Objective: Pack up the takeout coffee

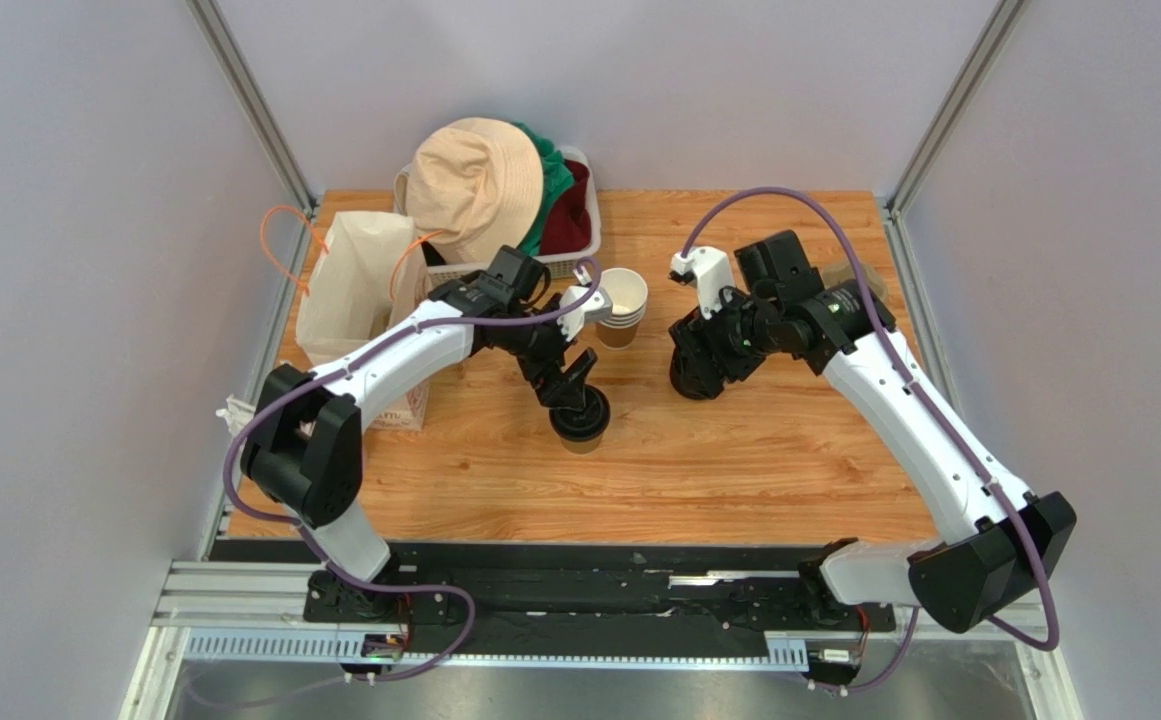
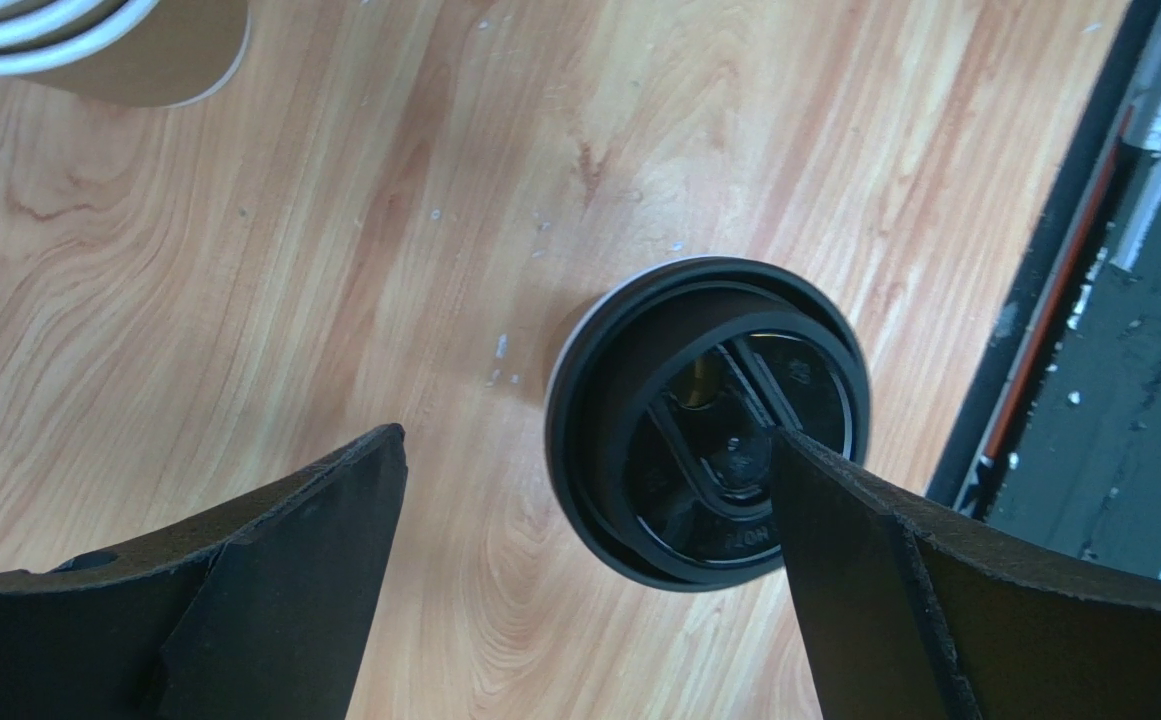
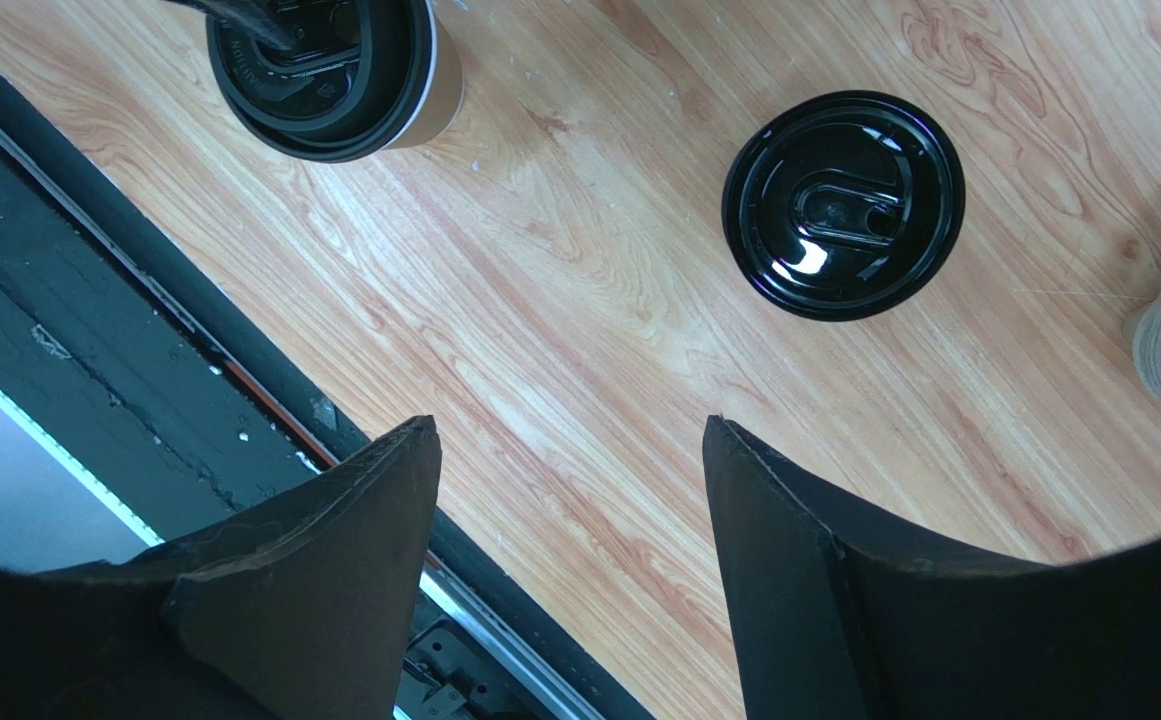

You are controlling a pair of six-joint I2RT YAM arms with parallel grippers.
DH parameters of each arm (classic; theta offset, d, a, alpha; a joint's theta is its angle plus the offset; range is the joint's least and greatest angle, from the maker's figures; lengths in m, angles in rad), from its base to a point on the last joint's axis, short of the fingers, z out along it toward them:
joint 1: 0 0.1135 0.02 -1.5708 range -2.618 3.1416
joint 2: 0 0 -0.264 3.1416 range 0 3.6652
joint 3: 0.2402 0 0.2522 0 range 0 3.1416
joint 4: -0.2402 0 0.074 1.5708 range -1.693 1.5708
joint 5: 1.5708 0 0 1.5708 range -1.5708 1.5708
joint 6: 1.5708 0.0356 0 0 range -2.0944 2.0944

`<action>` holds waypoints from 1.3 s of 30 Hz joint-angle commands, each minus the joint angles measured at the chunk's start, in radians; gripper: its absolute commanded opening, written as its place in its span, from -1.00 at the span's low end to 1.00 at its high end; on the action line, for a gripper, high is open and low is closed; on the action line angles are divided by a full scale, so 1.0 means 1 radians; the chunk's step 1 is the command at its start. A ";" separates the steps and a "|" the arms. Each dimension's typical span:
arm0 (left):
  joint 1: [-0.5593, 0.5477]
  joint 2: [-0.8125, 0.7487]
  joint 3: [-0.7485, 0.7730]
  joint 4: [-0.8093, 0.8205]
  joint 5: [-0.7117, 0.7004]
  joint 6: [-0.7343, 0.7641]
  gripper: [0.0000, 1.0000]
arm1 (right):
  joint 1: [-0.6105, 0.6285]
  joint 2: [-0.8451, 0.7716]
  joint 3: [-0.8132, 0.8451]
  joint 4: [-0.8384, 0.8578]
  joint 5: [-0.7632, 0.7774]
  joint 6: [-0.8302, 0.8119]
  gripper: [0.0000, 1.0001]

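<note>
The takeout coffee [image 1: 583,432] is a kraft paper cup with a black lid, standing upright on the wooden table [image 1: 752,450] near the middle. In the left wrist view its lid [image 2: 691,435] faces up. My left gripper [image 1: 577,399] is open just above it. In the left wrist view [image 2: 586,443] one finger [image 2: 902,585] overlaps the lid's edge and the other stands clear over bare wood. My right gripper [image 1: 696,369] is open and empty [image 3: 568,428], hovering over the table to the right of the cup [image 3: 334,68].
A bare black lid [image 3: 843,206] lies on the wood near my right gripper. A stack of open paper cups [image 1: 621,308] stands behind the coffee. A white paper bag [image 1: 353,285] stands at the left. A basket [image 1: 583,225] with a hat [image 1: 469,188] sits at the back.
</note>
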 commanded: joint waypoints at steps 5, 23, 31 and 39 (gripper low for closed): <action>0.006 0.032 -0.021 0.058 -0.048 -0.030 0.94 | -0.005 -0.044 -0.007 0.037 -0.048 -0.011 0.38; 0.016 0.089 -0.082 0.130 -0.154 -0.094 0.21 | -0.005 -0.018 -0.098 0.162 -0.212 0.072 0.33; 0.016 0.018 -0.081 0.136 -0.055 -0.074 0.22 | -0.003 0.057 -0.021 0.186 -0.265 0.117 0.32; 0.016 -0.069 -0.124 0.121 0.045 -0.030 0.22 | 0.005 0.065 -0.053 0.227 -0.295 0.135 0.32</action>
